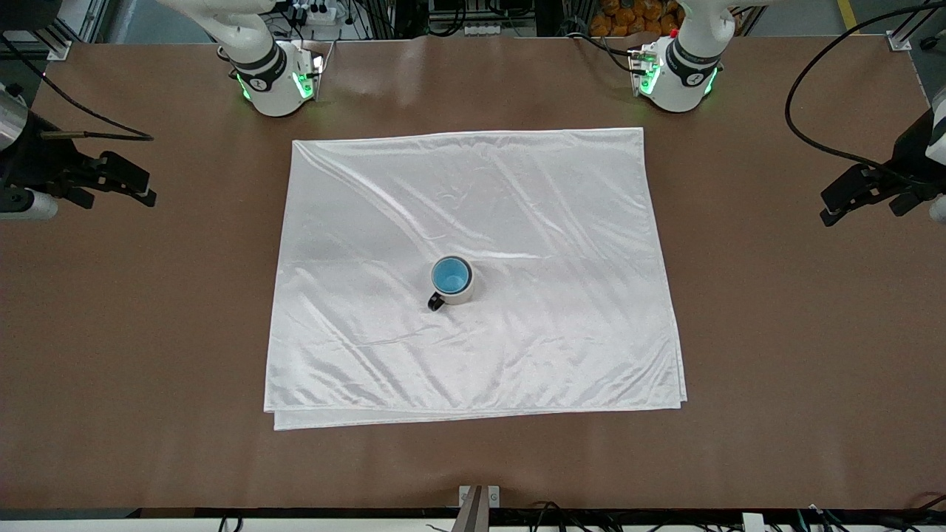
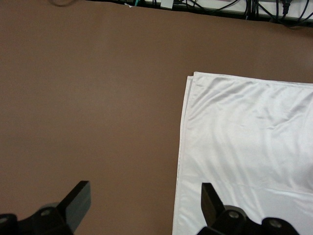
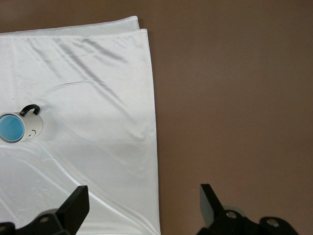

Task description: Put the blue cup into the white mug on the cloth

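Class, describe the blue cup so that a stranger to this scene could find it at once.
Find the big shiny white cloth spread on the brown table. Near its middle stands one white mug with a black handle. The blue cup sits inside it, the only blue thing there.

Bright, even overhead light fills the room. The satin cloth (image 1: 473, 273) throws back streaky glare along its wrinkles, strongest toward ten o'clock. The table (image 1: 798, 310) shows a soft sheen at twelve o'clock. Shadows are faint; everything looks sharp.
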Tool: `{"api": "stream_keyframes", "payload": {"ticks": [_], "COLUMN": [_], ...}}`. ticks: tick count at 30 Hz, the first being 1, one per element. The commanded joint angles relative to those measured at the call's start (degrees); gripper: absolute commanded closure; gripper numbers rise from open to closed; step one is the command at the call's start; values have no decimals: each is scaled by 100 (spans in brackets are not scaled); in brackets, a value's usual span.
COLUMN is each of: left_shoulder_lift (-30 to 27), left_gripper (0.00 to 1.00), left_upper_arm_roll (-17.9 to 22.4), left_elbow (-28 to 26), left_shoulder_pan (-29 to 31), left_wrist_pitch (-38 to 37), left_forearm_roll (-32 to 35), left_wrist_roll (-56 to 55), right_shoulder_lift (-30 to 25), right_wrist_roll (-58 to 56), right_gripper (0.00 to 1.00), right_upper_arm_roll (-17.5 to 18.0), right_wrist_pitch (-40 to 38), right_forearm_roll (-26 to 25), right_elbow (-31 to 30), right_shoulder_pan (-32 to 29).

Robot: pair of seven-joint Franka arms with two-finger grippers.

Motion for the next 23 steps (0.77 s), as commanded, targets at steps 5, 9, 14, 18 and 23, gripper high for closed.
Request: {"api": "stream_keyframes", "payload": {"ticks": [5, 9, 14, 18, 23], "left_shoulder_lift": [-136, -136, -144, -153, -153], "left_gripper": [0, 0, 0, 0, 0], "left_upper_arm_roll": [78, 78, 60, 52, 34], "left_elbow": [-108, -47, -29, -29, 15], "left_shoulder_pan": [-45, -45, -54, -54, -54], "left_wrist_pitch": [69, 60, 25, -19, -107], "left_forearm_roll": [-133, -142, -142, -142, -142], "left_wrist_roll": [134, 108, 108, 108, 108], "right_shoulder_lift": [-74, 5, 49, 58, 49], "right_wrist_roll": [-38, -21, -21, -21, -21], "right_gripper": [0, 0, 0, 0, 0], "right_upper_arm_roll": [7, 15, 15, 15, 15], "right_wrist_pitch": [15, 7, -28, -46, -37], "right_forearm_roll": [1, 1, 10, 1, 1], "right_elbow": [-97, -97, -97, -123, -124], "right_shoulder_pan": [4, -22, -31, -13, -13]}}
